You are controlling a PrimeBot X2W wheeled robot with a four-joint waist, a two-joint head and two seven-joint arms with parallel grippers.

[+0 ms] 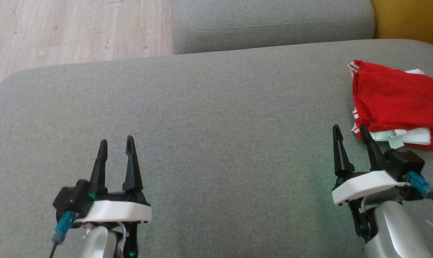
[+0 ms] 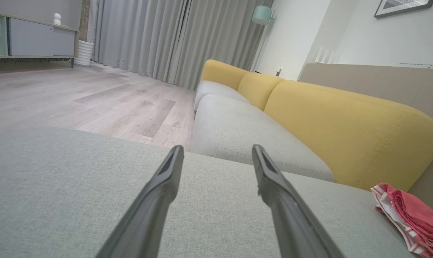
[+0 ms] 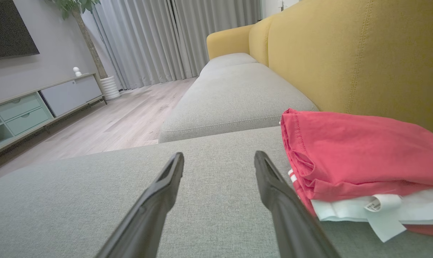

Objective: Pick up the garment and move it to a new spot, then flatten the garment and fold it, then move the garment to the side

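Right gripper (image 1: 349, 128), jaws wide and empty, just beside the folded red-and-white garment (image 1: 395, 100) at the right edge of the grey sofa cushion (image 1: 216, 125); left gripper (image 1: 116, 139) likewise wide, well apart; set-aside step apparently complete, next move probably only backing clear.

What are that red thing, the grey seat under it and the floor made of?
The red garment looks like a soft matte knit, perhaps cotton jersey: limp creases, a stitched hem. The grey seat seems to be coarse woven upholstery fabric; its speckled weave shows. The floor looks like pale planks with wood grain, real wood or laminate, I cannot tell.
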